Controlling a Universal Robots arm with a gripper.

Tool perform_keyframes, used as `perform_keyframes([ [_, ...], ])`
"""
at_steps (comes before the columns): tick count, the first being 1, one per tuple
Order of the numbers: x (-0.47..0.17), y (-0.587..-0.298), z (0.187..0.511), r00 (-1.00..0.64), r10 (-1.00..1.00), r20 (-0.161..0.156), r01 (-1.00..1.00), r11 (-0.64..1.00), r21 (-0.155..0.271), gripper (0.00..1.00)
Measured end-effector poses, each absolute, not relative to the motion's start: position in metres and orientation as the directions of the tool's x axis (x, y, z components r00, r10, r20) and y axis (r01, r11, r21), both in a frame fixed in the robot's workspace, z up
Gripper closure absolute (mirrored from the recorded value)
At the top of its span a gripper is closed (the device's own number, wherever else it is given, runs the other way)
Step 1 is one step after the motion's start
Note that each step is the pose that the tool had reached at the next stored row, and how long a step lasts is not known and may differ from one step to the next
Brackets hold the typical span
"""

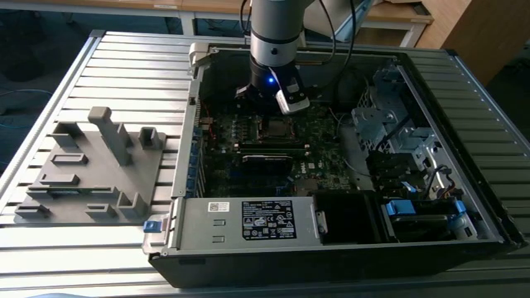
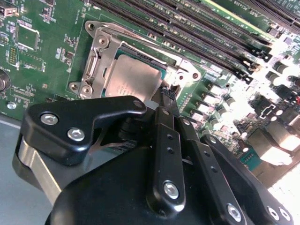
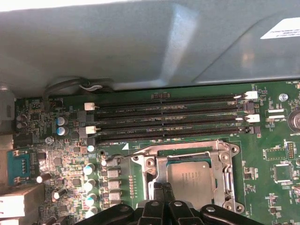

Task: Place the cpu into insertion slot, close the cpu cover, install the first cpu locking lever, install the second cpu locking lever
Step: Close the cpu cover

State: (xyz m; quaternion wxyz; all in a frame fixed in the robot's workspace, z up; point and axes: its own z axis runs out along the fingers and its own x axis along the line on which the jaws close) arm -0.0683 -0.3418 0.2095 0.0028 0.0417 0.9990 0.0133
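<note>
cpu (image 2: 133, 79) is seated in the socket (image 2: 86, 89), cover (image 2: 105, 42) looks lowered, locking can't be judged, gripper (image 2: 168, 96) is pinched narrow at the corner.

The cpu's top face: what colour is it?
The cpu is dull silver-grey metal, shown best in the second wrist view, lying in the insertion slot.

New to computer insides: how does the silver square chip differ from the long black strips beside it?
The cpu is a square with a dull silver-grey top; the memory slots are long, narrow and black. The cpu is single, framed in metal; the memory slots run in parallel rows. Both sit on the green board.
</note>
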Motion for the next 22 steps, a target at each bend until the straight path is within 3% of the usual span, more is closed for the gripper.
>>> perform_keyframes([
  [22,-0.07,-0.3419,0.2043,-0.997,0.083,-0.004,0.083,0.996,0.027,0.9],
])
